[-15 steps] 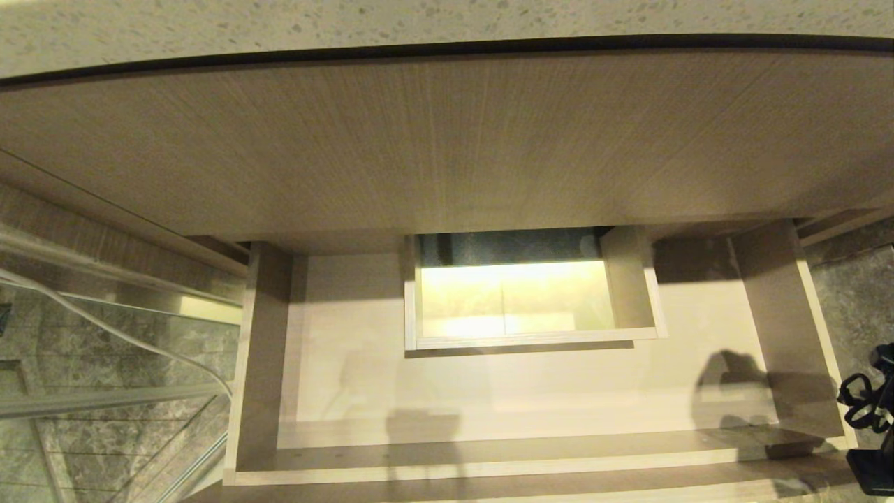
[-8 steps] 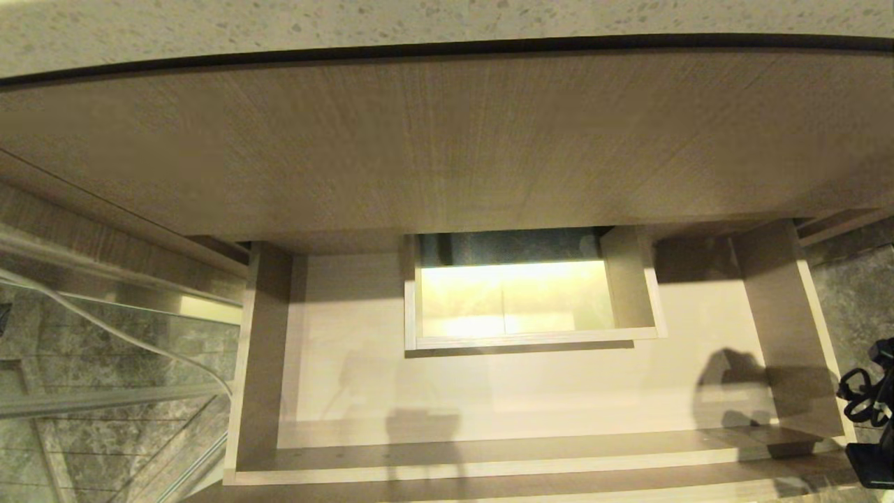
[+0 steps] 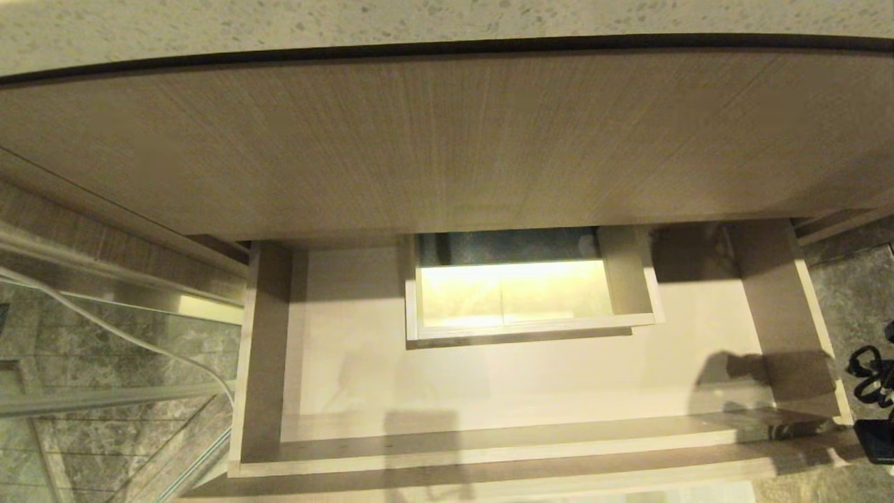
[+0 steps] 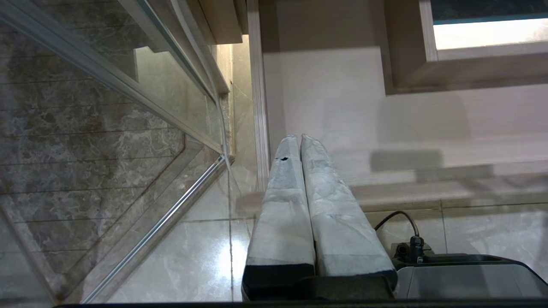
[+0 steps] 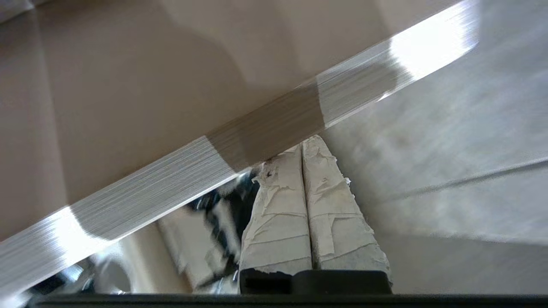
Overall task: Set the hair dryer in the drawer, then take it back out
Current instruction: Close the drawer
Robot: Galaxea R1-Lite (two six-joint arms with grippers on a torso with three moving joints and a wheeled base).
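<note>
The pale wood-grain drawer [image 3: 489,457] stands pulled out below the counter, its floor bare around the boxed cutout [image 3: 628,279] in the middle. The hair dryer is out of view. My right gripper [image 5: 302,143] is shut on nothing, its taped fingertips right against the edge of the drawer's front board [image 5: 265,128]. In the head view only the right arm's black cabling [image 3: 869,381] shows, beyond the drawer's right front corner. My left gripper [image 4: 299,137] is shut and empty, parked near the drawer's left side wall [image 4: 257,107].
A tall wood-grain panel [image 3: 447,140] and speckled counter edge [image 3: 447,17] hang over the drawer's back. To the left are a glass partition [image 3: 105,391] with metal rails and a thin white cord [image 3: 105,325]. Marble tiles [image 3: 852,293] lie to the right.
The drawer has slid a little inward under the panel. The right arm's cabling has shifted farther right, toward the picture's edge.
</note>
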